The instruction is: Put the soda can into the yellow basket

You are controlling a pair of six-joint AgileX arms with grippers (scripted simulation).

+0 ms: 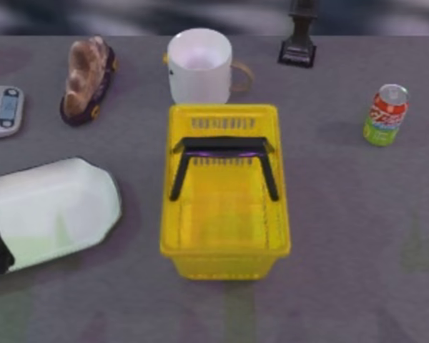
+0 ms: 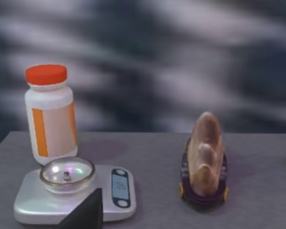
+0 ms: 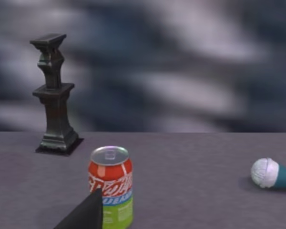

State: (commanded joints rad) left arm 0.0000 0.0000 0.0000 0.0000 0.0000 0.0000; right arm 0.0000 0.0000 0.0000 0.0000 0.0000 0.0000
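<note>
Soda can (image 1: 385,114): seen standing upright on the table (image 1: 343,214), far over at the right side, well apart from the basket; silver top up, red-and-white label above a lime-green base. In the right wrist view it (image 3: 111,186) is shown close in front of the camera.
Yellow basket (image 1: 225,246): found at the middle of the table, with nothing visible inside; its black handle (image 1: 224,153) is laid across the upper half of the opening.
Right tool: only a dark wedge (image 3: 83,214) is shown at the lower edge of the right wrist view, just beside the can; whether it is open or closed cannot be told.
Left tool: a similar dark wedge (image 2: 86,214) is seen in the left wrist view, in front of the scale; open or closed cannot be told either.
White mug (image 1: 199,66): placed just behind the basket.
Dark pedestal (image 1: 298,32): set at the far edge, between mug and can.
Bread on a purple toy car (image 1: 88,78): placed at the far left.
Kitchen scale (image 1: 3,111): seen at the left edge, with an orange-capped white bottle (image 2: 51,114) behind it.
White object: laid on its side at the left.
Microphone (image 3: 272,174): spotted lying on the table in the right wrist view.
</note>
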